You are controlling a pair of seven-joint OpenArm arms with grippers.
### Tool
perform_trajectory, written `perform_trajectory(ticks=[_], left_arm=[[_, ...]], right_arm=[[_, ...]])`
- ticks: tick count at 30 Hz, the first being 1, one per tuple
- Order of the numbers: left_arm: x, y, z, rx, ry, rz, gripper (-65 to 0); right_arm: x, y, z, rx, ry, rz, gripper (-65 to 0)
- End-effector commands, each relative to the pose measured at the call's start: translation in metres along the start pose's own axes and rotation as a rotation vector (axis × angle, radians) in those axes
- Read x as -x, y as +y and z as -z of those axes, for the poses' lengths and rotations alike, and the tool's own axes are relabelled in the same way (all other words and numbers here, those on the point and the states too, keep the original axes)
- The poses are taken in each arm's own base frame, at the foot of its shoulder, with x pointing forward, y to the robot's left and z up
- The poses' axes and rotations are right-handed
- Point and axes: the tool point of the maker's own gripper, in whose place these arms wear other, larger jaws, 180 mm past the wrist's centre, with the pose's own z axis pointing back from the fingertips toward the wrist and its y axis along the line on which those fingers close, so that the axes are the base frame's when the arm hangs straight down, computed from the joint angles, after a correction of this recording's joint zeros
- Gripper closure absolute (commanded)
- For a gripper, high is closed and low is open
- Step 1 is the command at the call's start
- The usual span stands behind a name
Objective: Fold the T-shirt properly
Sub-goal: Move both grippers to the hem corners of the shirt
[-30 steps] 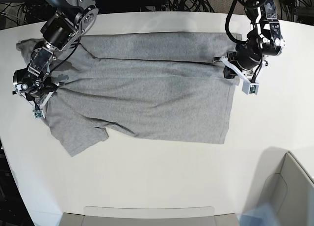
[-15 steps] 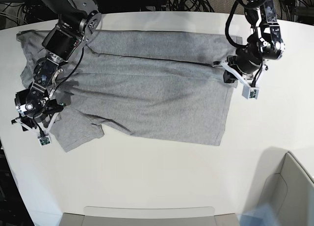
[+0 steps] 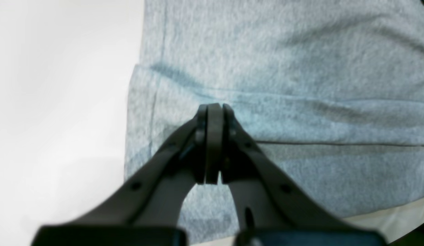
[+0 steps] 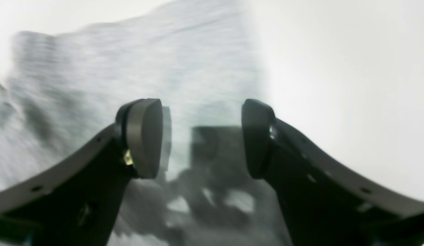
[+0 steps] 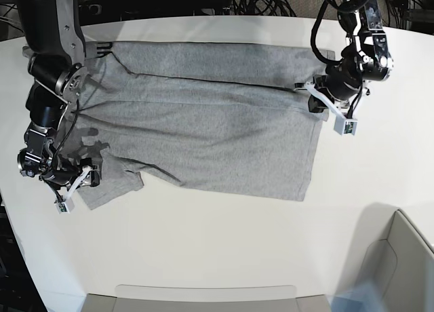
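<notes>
The heather-grey T-shirt (image 5: 203,122) lies spread on the white table (image 5: 224,237), plain side up, with a long crease across its upper half. My left gripper (image 5: 303,89) is at the shirt's right edge. In the left wrist view it (image 3: 213,111) is shut and empty, well above the cloth (image 3: 301,68). My right gripper (image 5: 87,176) is over the front sleeve (image 5: 112,190) at the lower left. In the right wrist view it (image 4: 201,136) is open and empty above the blurred sleeve cloth (image 4: 147,58).
A grey bin (image 5: 407,258) stands at the front right corner. A grey tray rim (image 5: 203,295) runs along the front edge. Black cables (image 5: 258,0) lie behind the table. Bare table shows in front of the shirt and right of it.
My right arm has swung from the shirt's shoulder toward the table's front, drawing the left sleeve area slightly outward, and its jaws now stand open. The left gripper has stayed put.
</notes>
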Motion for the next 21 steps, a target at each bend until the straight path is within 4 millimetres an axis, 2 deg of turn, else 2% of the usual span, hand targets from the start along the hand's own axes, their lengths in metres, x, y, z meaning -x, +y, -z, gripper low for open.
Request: perform_trajectory(ticks=[1, 5, 9, 12, 16, 21], left_arm=[[-0.01, 0.0, -0.004, -0.001, -0.034, 0.011, 0.0], [-0.009, -0.002, -0.003, 0.006, -0.035, 0.003, 0.0], [-0.009, -0.004, -0.002, 0.011, -0.035, -0.004, 0.0], [-0.009, -0.004, -0.002, 0.011, -0.035, -0.004, 0.0], [-0.01, -0.007, -0.001, 0.019, -0.039, -0.009, 0.0], [-0.009, -0.01, 0.0, 0.025, -0.042, -0.019, 0.0]], right_arm=[[-0.038, -0.03, -0.015, 0.079, -0.117, 0.027, -36.4], [-0.034, -0.054, -0.017, 0.169, -0.201, 0.123, -36.4], [-0.038, -0.067, -0.026, 0.186, -0.23, 0.149, -36.4], [-0.045, -0.07, -0.028, 0.196, -0.233, 0.142, -36.4], [-0.042, -0.072, -0.029, 0.201, -0.232, 0.146, -36.4], [-0.009, -0.063, -0.017, 0.18, -0.168, 0.164, -36.4]])
